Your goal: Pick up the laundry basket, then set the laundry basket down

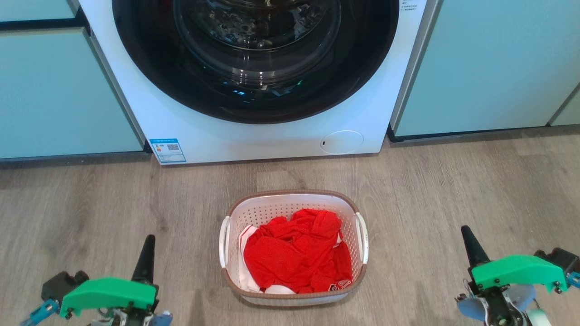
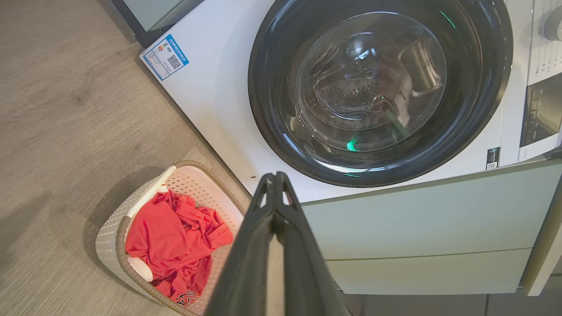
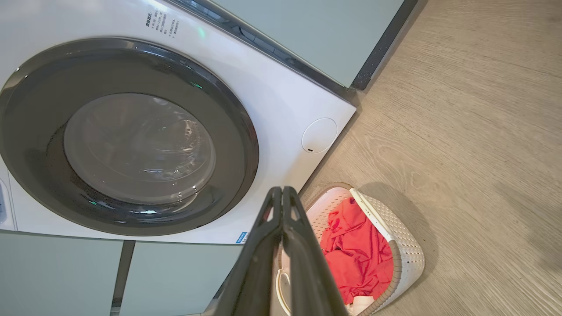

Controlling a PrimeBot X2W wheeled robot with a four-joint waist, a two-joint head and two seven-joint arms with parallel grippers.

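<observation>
Left fingers (image 1: pixel 148 244) pressed together to a narrow point, gripping nothing; same for right fingers (image 1: pixel 469 242). Both pairs well above the floor (image 1: pixel 90 199), tips aimed at the washer (image 1: pixel 253 140), green covers (image 1: pixel 111 292) just behind them.

Between the two pairs, well apart from either: basket (image 1: pixel 290 193), upright on the floor, touched by neither. To the right of the left fingers and to the left of the right fingers, far rim a little beyond both tips, near rim back level with the green covers. Plain floor planks in each gap between fingers and basket.

Inside the basket: crumpled red cloth (image 1: pixel 294 253) over most of the bottom, a bit of white cloth (image 1: pixel 277 290) under its near edge. White handles (image 1: pixel 223 242) on the two sides, one facing each pair of fingers.

Beyond the tips, past the basket: washer, set back from the far rim by a strip of floor, dark round door (image 1: pixel 258 45) closed. Blue sticker (image 1: pixel 167 150) at the lower corner ahead of the left fingers; round flap (image 1: pixel 342 141) at the lower corner nearer the right fingers. Pale green cabinets (image 1: pixel 489 63) on both sides of the washer.

Seen along the left fingers from the wrist: closed tips against the washer's lower front, basket off to one side of them, not in line. Likewise along the right fingers, basket off to the other side.
</observation>
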